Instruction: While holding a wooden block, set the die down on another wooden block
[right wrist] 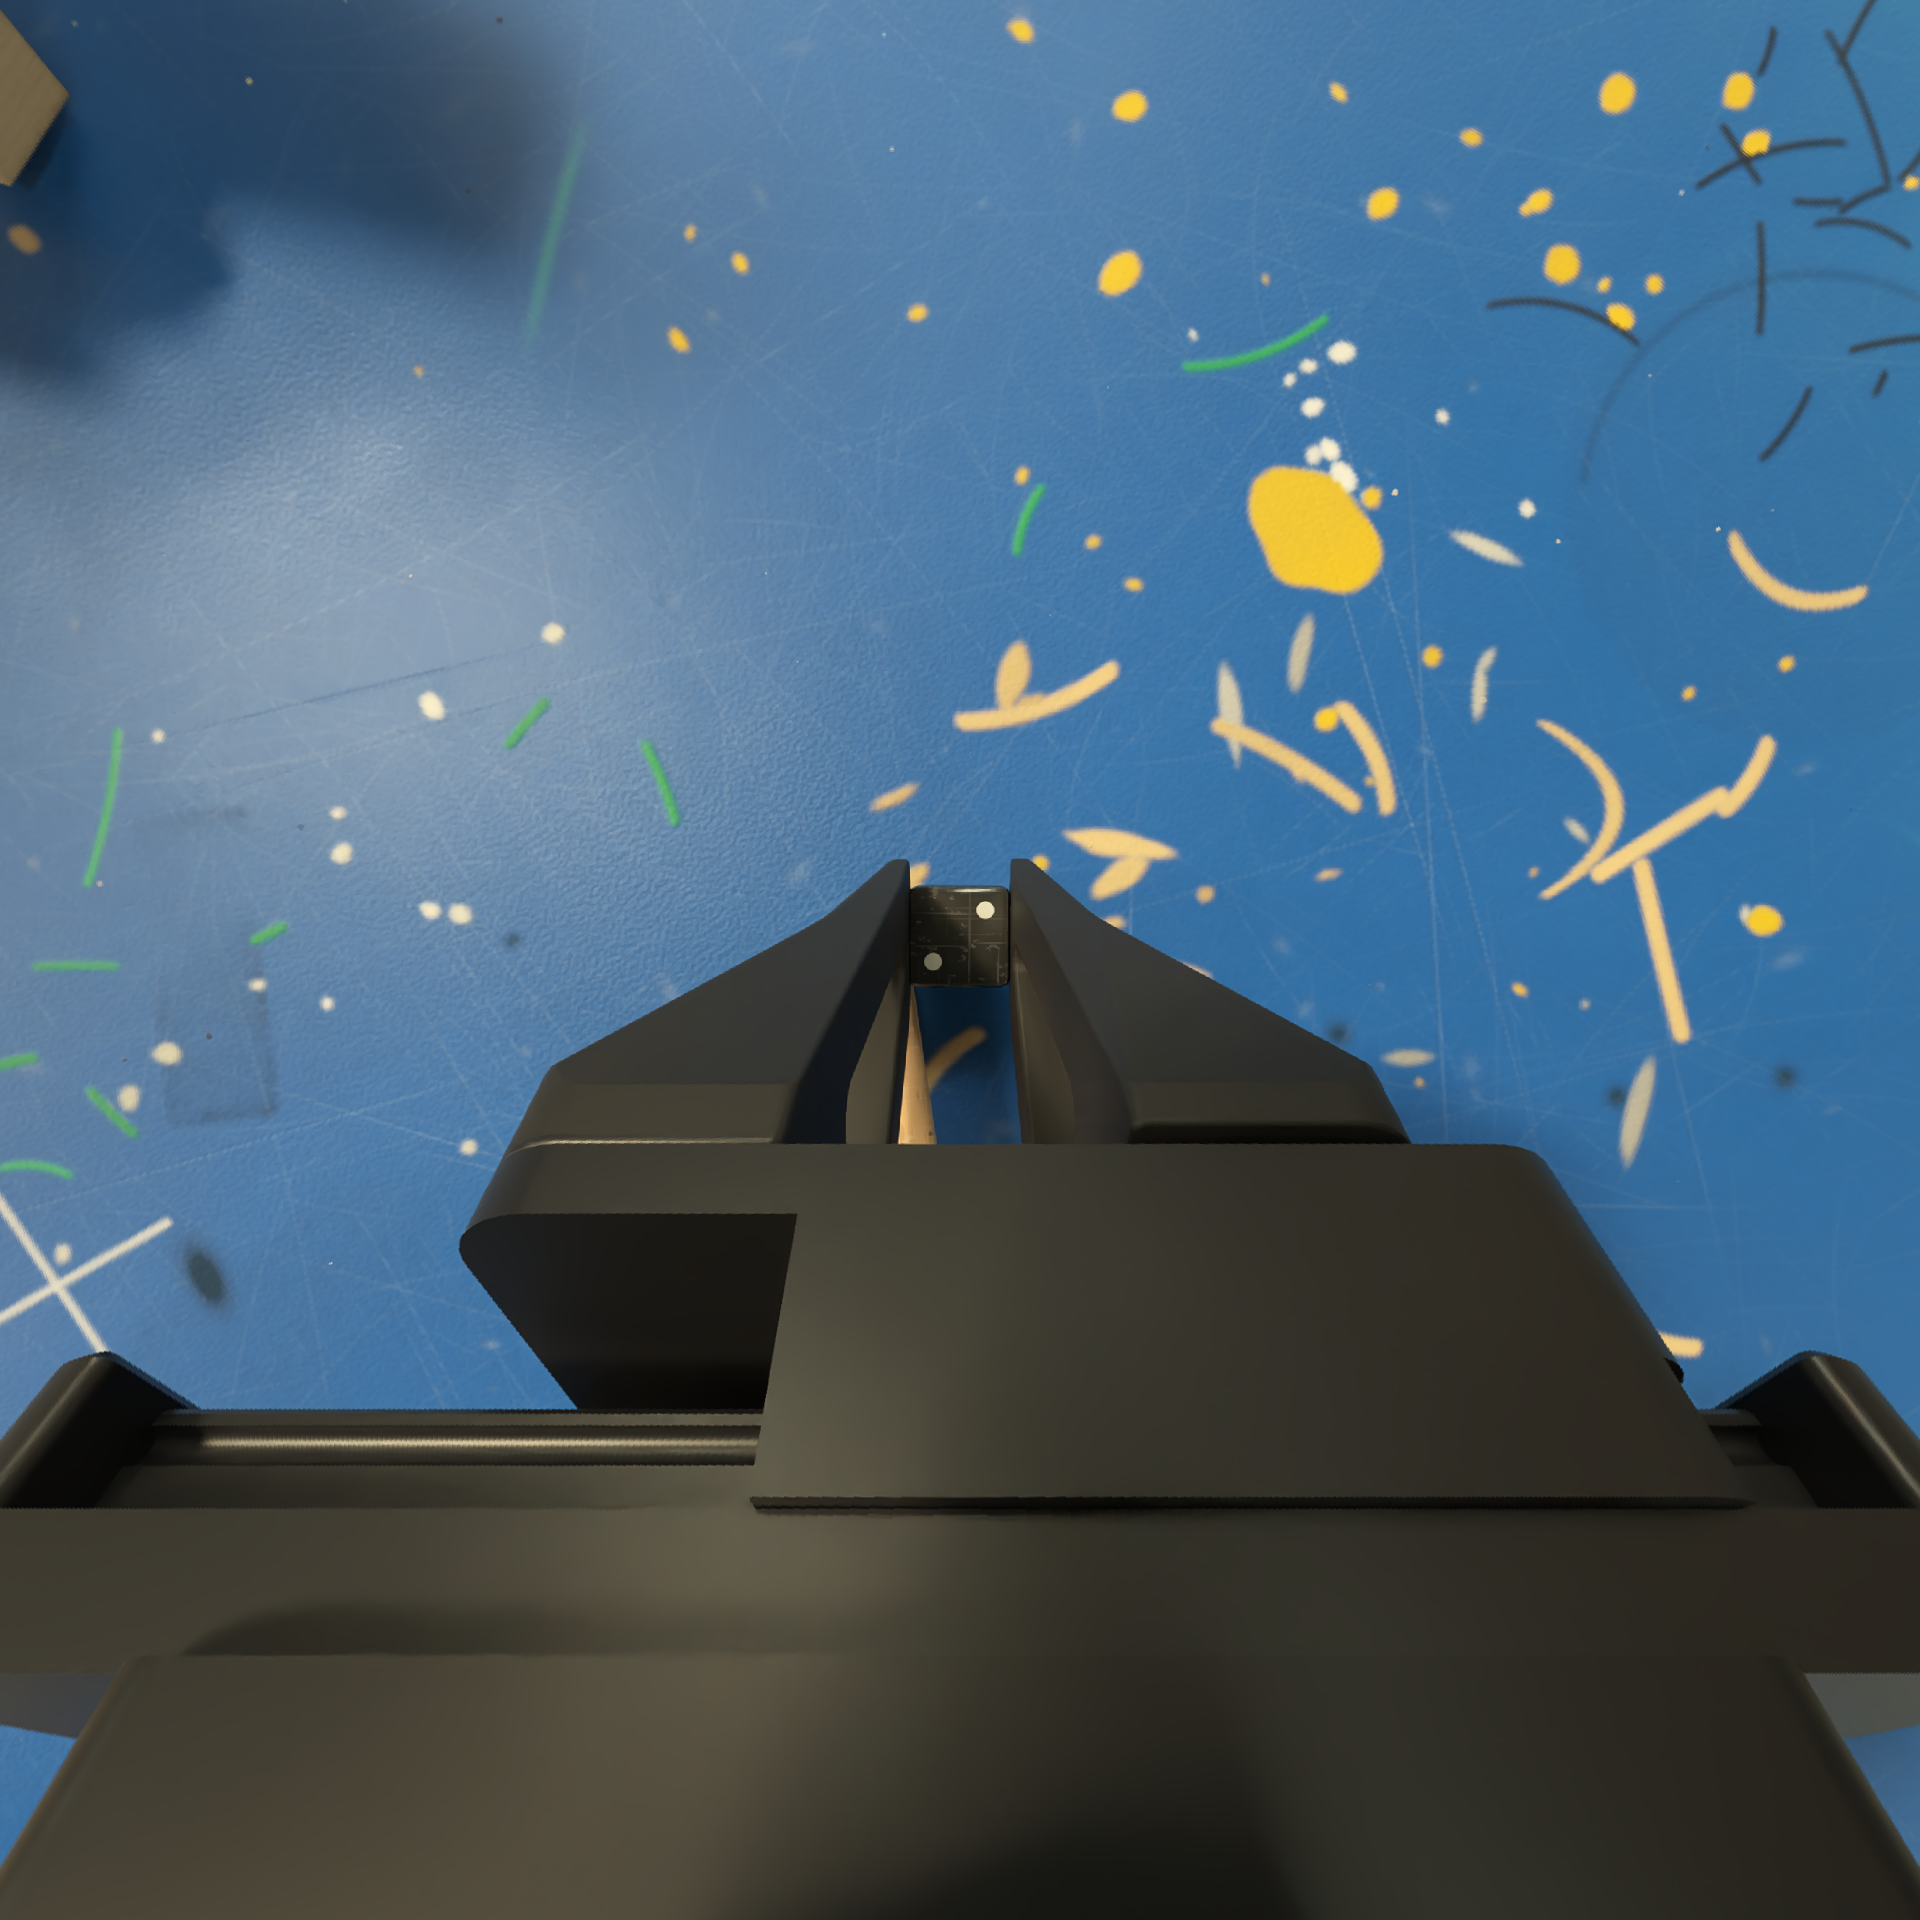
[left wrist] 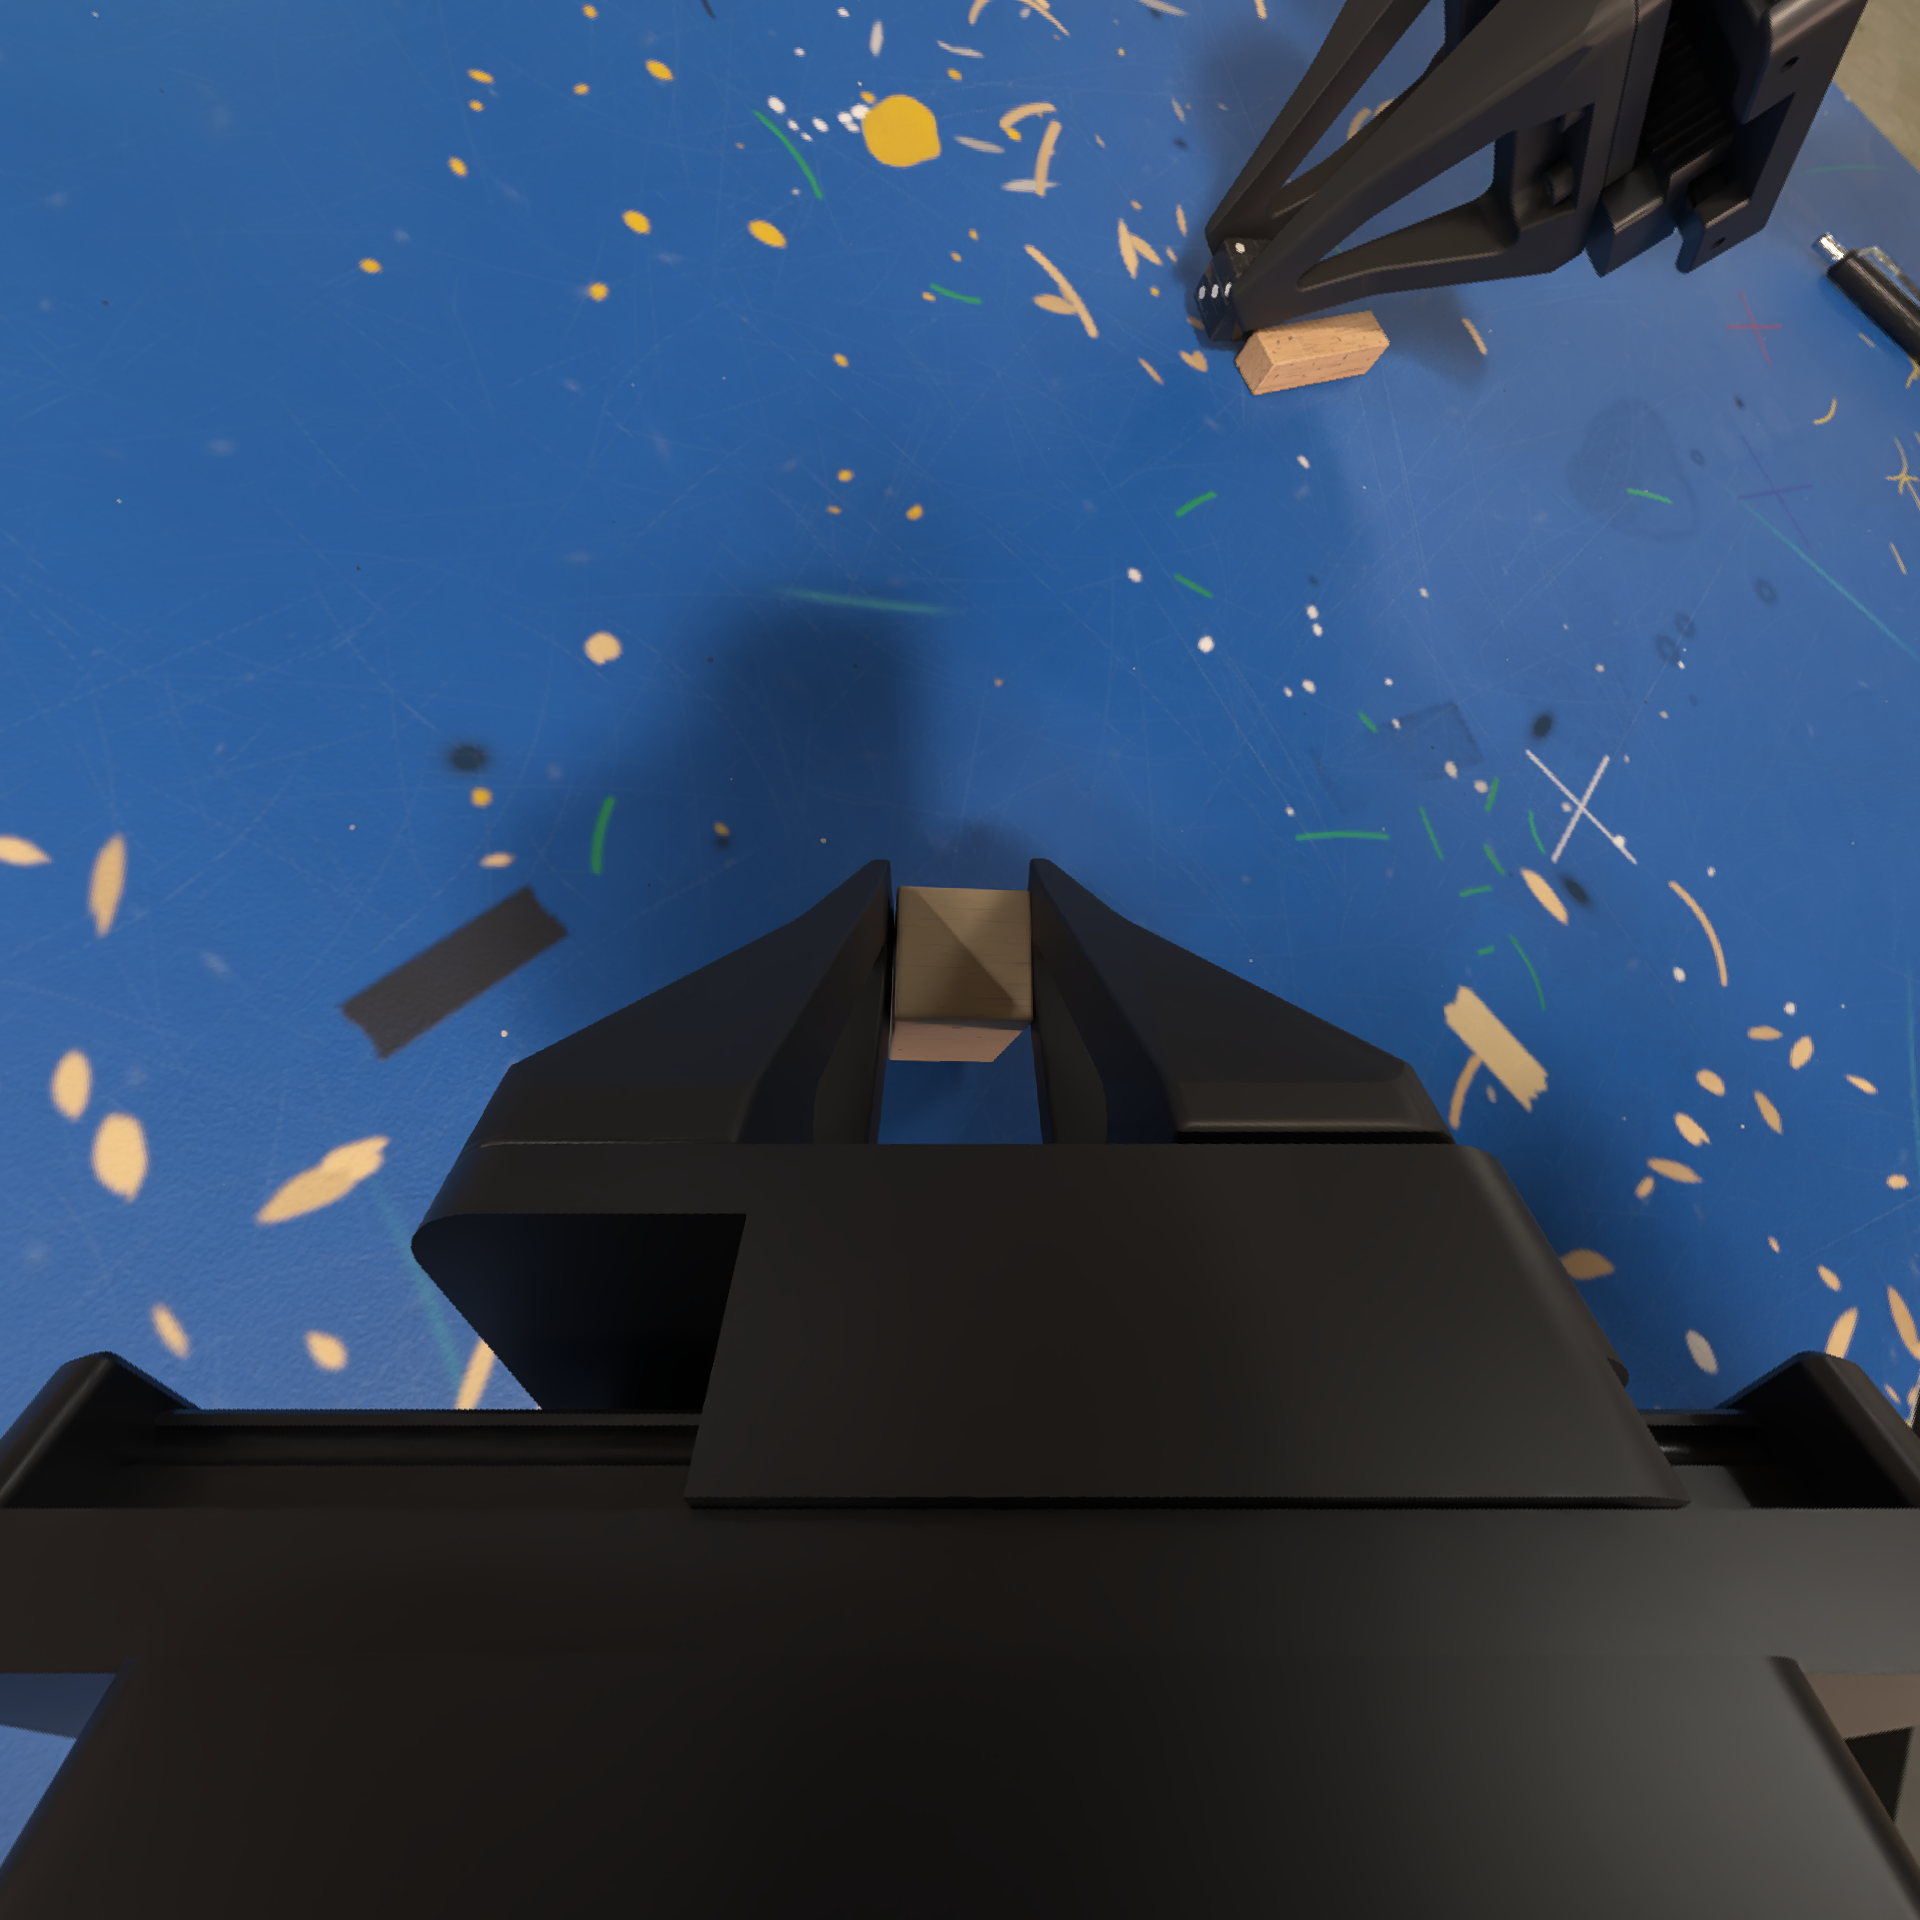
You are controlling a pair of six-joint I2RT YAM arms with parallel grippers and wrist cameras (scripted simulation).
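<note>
Left gripper (left wrist: 961, 883) clamps a wooden block (left wrist: 961, 961) between its jaws, above the blue surface (left wrist: 520, 520). Right gripper (right wrist: 960, 873) pinches the black die (right wrist: 959, 935), low beside the second block (left wrist: 1311, 351) lying on the surface.

Workshop or craft bench setting. Blue surface (left wrist: 312, 468) scratched, spattered with yellow, tan, white paint blobs, green streaks, chalk-like white cross (left wrist: 1581, 808), strip of black tape (left wrist: 454, 971). Only tabletop visible, no walls.
</note>
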